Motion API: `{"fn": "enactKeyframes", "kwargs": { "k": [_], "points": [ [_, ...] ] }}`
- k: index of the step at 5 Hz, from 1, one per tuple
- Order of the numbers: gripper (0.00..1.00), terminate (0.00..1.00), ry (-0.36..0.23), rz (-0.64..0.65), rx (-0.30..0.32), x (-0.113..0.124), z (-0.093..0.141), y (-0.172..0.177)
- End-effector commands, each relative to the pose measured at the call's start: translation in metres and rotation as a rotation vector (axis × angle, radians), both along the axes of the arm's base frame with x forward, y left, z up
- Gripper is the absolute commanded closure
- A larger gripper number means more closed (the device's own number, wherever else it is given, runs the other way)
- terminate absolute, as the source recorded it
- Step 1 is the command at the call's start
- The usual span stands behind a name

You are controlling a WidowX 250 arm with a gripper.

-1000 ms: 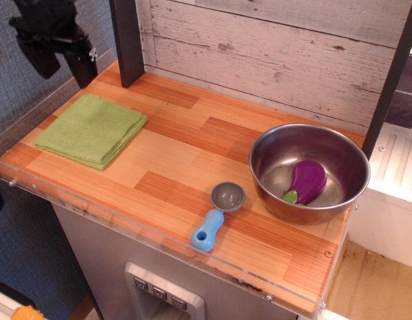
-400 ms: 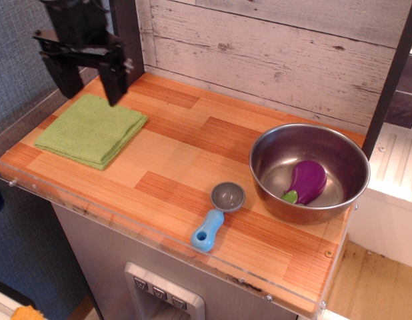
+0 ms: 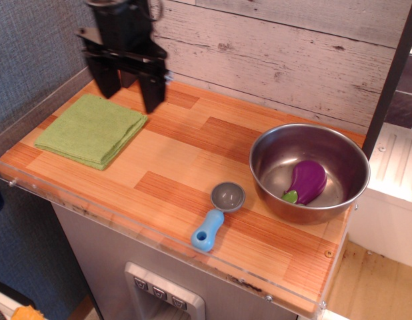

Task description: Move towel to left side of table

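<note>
The towel (image 3: pixel 92 129) lay flat and folded at the desk's (image 3: pixel 173 167) nine o'clock end, its outer corner close to the clear acrylic rim there. The tool (image 3: pixel 129 85) hung above the desk just past the towel's one o'clock corner, its two dark fingers (image 3: pixel 153 85) spread apart and holding nothing, with no visible contact with the cloth. Compared with a second earlier, the tool had travelled from beyond the desk's ten o'clock corner toward three o'clock, crossing over the towel's far edge, while the towel, bowl, eggplant and scoop sat where they had been. A steel bowl (image 3: pixel 309 170) occupied the three o'clock end, close to that end's edge, with a purple toy eggplant (image 3: pixel 307 181) lying inside it. A small scoop (image 3: pixel 219 215) with a grey cup and blue handle lay between the bowl and the near rim at about five o'clock, its handle end just beside the acrylic edge. A wide stretch of bare wood separated the towel from the bowl and scoop. A pale plank wall (image 3: pixel 273 53) closed off the twelve o'clock side, and a dark post (image 3: pixel 391 77) stood at the far corner near two o'clock.
</note>
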State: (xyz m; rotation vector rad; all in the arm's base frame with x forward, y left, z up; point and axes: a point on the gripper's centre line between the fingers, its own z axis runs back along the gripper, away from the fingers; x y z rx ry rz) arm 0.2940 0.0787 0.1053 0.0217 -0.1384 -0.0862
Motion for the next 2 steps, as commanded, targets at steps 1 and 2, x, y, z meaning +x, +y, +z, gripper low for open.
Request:
{"fn": "enactKeyframes", "kwargs": {
  "k": [1,2],
  "points": [
    [0.00,0.00,0.021,-0.101,0.058,0.0137,0.0177,-0.0141],
    [0.00,1.00,0.021,-0.101,0.058,0.0137,0.0177,-0.0141]
  ]
}}
